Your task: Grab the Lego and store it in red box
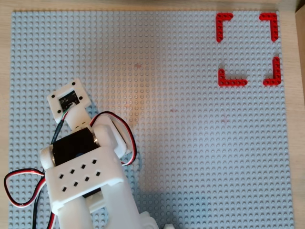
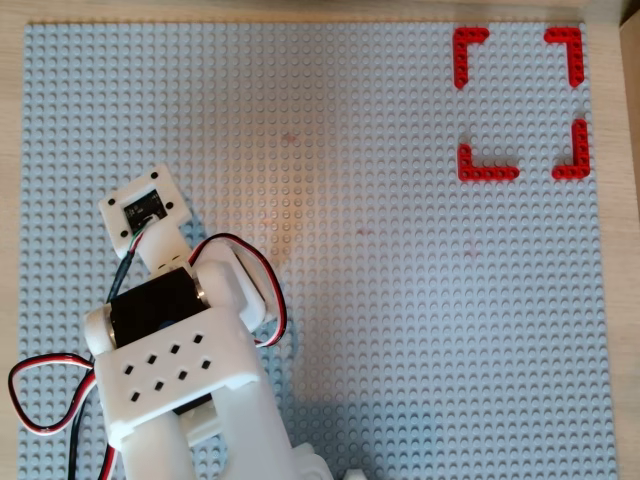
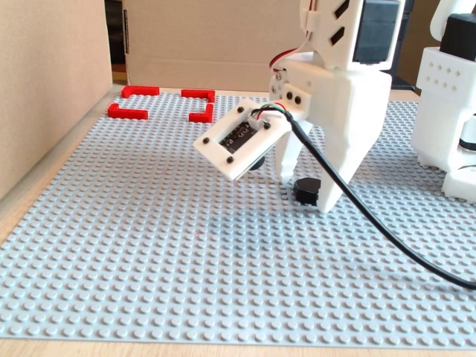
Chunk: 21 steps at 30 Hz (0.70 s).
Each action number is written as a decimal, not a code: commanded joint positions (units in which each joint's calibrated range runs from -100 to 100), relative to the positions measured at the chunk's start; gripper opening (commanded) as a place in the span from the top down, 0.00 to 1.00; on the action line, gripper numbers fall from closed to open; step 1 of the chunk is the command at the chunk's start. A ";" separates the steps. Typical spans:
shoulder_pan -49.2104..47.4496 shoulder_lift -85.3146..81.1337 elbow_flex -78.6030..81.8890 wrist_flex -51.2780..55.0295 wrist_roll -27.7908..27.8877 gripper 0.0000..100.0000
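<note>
We see the white arm (image 1: 86, 176) reaching over the lower left part of the grey studded baseplate (image 1: 181, 143) in both overhead views, its wrist camera board (image 2: 143, 207) tilted and facing up. From above the arm's body hides the gripper tips and the Lego entirely.

In the fixed view, the gripper (image 3: 306, 192) points down at the baseplate (image 3: 149, 245) with its jaws apart, one white finger (image 3: 288, 160) on the far side and the wider one (image 3: 343, 160) on the near right. We note the Lego (image 3: 306, 190), a small black piece, sitting on the studs between the two fingers, low between their tips; we cannot tell whether either finger touches it. A black cable (image 3: 372, 223) runs from the camera board (image 3: 242, 137) down to the right in front of the gripper.

The red box (image 1: 248, 49), four red corner brackets with gaps, lies flat at the upper right of the baseplate in the overhead views, well apart from the arm. In the fixed view we find it (image 3: 160, 103) far back on the left, with only grey studs inside
</note>
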 commanded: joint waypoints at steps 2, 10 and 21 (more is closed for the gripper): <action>-0.33 0.55 0.10 -0.15 -0.03 0.77; -0.03 0.64 0.19 -0.06 0.02 0.77; 0.12 0.64 0.19 -0.15 -0.13 0.83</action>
